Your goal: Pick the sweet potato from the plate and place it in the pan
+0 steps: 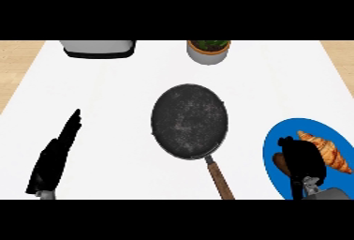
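On the white tabletop [104,103], the left robot hand [55,157] rests at the left with fingers straight and together. The dark pan [188,121] sits mid-view, its handle pointing toward the lower edge. At the right, the right robot hand [302,157] curls over the sweet potato [280,161] on the blue plate [276,140], beside a croissant [328,151].

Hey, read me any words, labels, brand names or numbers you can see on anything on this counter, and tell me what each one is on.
None: no readable text, number or sign shows anywhere.
The pan, blue plate, croissant, potted plant and the grey appliance at the far edge all look unmarked.
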Controlling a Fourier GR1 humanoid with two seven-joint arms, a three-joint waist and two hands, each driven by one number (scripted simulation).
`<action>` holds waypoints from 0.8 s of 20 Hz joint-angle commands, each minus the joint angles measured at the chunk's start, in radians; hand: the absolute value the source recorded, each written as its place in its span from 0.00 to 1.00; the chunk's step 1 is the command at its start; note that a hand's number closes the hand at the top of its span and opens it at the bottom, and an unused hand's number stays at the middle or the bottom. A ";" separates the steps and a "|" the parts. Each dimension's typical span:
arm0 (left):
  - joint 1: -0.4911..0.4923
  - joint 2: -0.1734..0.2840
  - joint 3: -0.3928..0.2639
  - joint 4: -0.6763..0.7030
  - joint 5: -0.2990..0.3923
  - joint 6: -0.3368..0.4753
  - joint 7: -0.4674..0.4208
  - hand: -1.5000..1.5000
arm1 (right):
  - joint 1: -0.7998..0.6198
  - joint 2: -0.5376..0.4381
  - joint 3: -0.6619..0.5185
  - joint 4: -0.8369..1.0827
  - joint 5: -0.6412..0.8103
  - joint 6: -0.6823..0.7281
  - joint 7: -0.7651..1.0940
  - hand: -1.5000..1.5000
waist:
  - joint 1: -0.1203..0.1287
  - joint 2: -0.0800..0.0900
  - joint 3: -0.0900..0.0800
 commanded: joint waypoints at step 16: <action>-0.007 -0.012 -0.008 0.012 -0.026 -0.017 -0.019 0.50 | -0.374 -0.132 -0.264 0.342 -0.270 -0.078 -0.646 1.00 | 0.043 0.021 0.012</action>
